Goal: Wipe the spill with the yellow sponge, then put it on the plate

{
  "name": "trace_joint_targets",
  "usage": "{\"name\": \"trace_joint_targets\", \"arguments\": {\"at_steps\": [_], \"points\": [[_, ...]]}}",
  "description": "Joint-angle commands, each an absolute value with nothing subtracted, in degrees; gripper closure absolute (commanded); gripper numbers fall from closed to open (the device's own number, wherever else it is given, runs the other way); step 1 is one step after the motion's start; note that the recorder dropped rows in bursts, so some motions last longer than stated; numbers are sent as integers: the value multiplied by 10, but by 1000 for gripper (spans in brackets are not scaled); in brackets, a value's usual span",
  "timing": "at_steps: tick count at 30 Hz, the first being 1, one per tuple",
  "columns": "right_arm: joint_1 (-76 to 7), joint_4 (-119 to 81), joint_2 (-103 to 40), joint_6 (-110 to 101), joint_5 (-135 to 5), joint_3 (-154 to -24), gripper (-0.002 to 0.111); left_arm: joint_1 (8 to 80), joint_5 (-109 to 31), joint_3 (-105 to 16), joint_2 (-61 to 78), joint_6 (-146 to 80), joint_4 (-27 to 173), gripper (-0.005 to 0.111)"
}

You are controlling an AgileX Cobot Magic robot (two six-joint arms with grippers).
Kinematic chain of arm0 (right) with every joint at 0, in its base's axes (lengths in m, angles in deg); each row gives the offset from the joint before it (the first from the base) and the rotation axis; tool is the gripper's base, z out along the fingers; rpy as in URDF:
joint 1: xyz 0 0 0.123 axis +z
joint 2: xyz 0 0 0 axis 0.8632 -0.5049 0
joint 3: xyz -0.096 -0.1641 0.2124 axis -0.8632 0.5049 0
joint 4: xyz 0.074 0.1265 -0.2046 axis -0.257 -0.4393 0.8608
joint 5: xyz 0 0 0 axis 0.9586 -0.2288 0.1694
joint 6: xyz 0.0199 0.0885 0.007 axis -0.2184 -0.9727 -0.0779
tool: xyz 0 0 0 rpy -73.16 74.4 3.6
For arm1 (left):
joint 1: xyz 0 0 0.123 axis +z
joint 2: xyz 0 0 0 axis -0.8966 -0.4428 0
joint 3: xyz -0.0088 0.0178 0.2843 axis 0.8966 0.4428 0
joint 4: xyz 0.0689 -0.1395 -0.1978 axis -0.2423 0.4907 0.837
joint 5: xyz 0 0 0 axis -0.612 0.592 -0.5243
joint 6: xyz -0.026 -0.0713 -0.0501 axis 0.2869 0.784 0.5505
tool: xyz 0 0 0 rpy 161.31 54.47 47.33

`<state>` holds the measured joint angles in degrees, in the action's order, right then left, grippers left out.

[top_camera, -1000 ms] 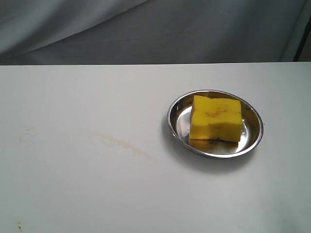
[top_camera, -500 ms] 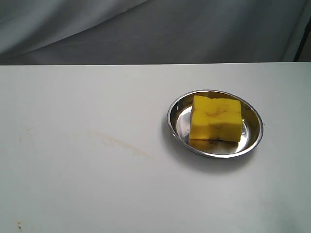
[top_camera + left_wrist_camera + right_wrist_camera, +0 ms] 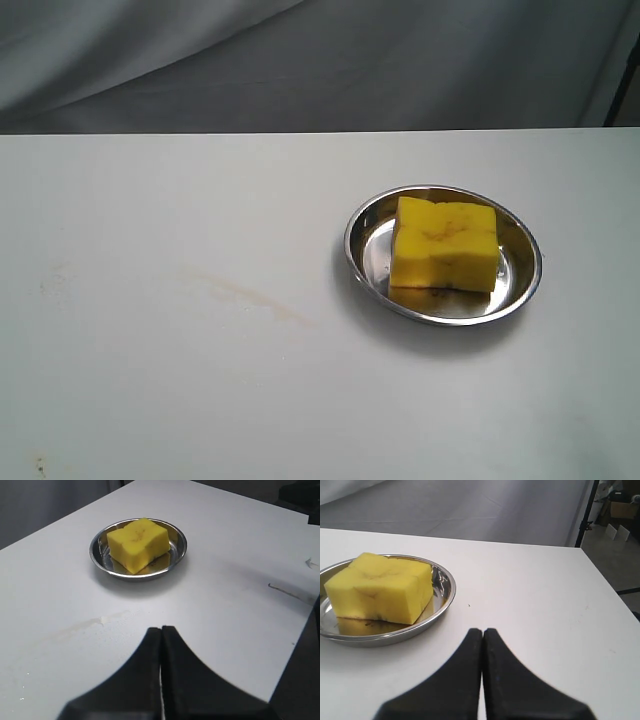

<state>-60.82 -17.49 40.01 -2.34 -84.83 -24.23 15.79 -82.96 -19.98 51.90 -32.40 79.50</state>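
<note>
Left gripper [image 3: 161,628]: matte black, two fingers [image 3: 131,685] with narrow tips that widen in smooth curves toward the base.
Right gripper [image 3: 483,630]: the same black and the same curved flare (a twin, from where I stand).
Surface: plain, dull.

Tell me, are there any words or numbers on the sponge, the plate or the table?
None can be read. The yellow sponge has only brownish marks, the plate is plain shiny metal, and the table shows just a faint brownish streak. The box far off in the right wrist view is too small and blurred to read.
</note>
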Motion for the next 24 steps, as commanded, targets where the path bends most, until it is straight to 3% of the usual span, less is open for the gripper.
{"name": "trace_joint_targets", "arguments": {"at_steps": [1,24], "points": [[-607,-171,404,-26,-846,-240,108,157,-813,-197,522,-321,793,107],[-607,-171,404,-26,-846,-240,108,157,-796,-197,532,-322,781,107]]}}
